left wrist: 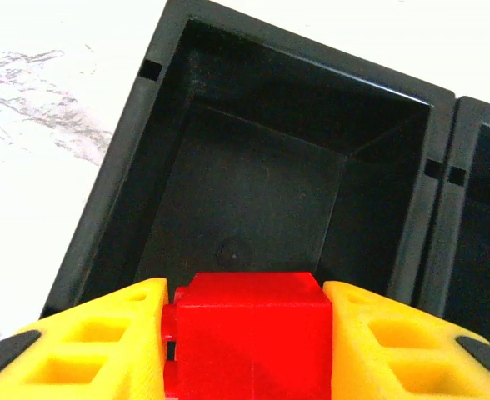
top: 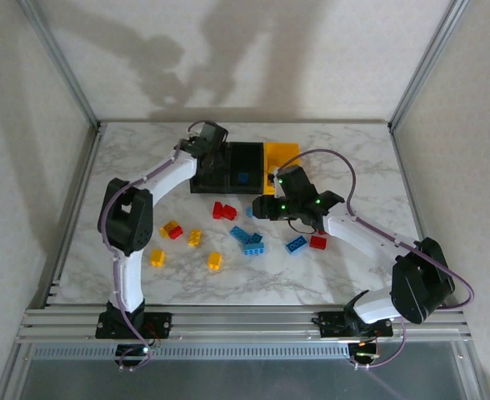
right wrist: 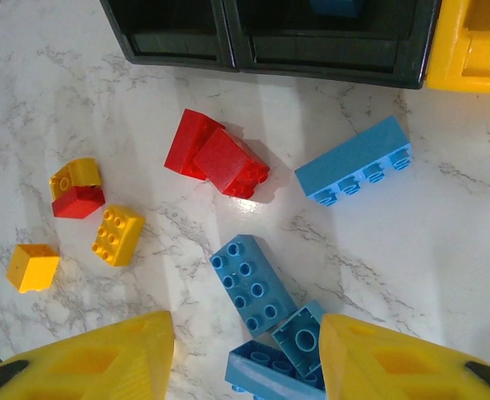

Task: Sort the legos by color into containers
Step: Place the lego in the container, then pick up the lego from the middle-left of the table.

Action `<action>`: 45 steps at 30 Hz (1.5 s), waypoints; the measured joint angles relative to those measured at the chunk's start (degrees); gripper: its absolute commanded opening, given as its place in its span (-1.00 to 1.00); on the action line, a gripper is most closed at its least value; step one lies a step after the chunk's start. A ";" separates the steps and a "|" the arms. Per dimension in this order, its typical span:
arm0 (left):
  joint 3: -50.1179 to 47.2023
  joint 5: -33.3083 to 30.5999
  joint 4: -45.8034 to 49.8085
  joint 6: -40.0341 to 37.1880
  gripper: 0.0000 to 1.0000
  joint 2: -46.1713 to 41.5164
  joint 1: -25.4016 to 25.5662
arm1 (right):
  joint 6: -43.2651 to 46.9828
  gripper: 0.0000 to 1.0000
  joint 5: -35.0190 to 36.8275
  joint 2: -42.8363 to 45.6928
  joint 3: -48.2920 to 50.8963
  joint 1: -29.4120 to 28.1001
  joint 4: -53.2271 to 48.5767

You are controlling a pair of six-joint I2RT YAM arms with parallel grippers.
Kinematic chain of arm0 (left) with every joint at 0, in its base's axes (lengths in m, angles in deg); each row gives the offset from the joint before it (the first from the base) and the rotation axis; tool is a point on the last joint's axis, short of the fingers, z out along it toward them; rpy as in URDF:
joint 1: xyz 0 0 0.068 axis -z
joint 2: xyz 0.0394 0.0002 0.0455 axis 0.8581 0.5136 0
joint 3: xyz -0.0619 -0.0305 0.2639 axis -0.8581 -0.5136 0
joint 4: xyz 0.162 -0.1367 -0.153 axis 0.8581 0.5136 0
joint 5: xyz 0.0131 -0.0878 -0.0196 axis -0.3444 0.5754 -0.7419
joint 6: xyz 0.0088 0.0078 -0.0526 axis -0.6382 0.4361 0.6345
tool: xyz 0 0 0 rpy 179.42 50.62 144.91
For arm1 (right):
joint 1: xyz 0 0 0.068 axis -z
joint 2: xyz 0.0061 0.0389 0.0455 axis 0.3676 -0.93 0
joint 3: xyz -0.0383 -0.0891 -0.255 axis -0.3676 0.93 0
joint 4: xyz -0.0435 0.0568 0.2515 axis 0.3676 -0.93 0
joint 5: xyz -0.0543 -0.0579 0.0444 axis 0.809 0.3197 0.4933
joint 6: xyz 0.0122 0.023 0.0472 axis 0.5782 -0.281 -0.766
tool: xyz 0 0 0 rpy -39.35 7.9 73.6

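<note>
Left pincer (left wrist: 249, 337) clamped on red studded plastic brick (left wrist: 253, 321) | right pincer (right wrist: 245, 367) apart, empty | risk: brick clips rim of black plastic bin (left wrist: 116, 179), bounces out

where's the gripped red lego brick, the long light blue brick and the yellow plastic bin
gripped red lego brick (left wrist: 249, 333), left wrist view, front face
long light blue brick (right wrist: 353, 156), right wrist view, smooth long side
yellow plastic bin (top: 285, 155), top external view, bare far part
</note>
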 measured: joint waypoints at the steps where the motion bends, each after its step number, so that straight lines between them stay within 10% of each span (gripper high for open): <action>1: 0.59 0.00 0.22 -0.02 -0.21 0.79 -0.11 | 0.00 -0.02 0.02 0.02 0.04 -0.02 0.02; 28: 1.49 2.34 1.60 -0.22 0.16 2.62 -0.39 | 0.02 0.00 1.95 0.66 0.83 -0.04 -0.26; 45: -21.16 5.44 -1.53 -0.22 0.34 -22.14 -0.35 | 1.60 0.00 4.70 0.98 0.81 -0.09 -2.03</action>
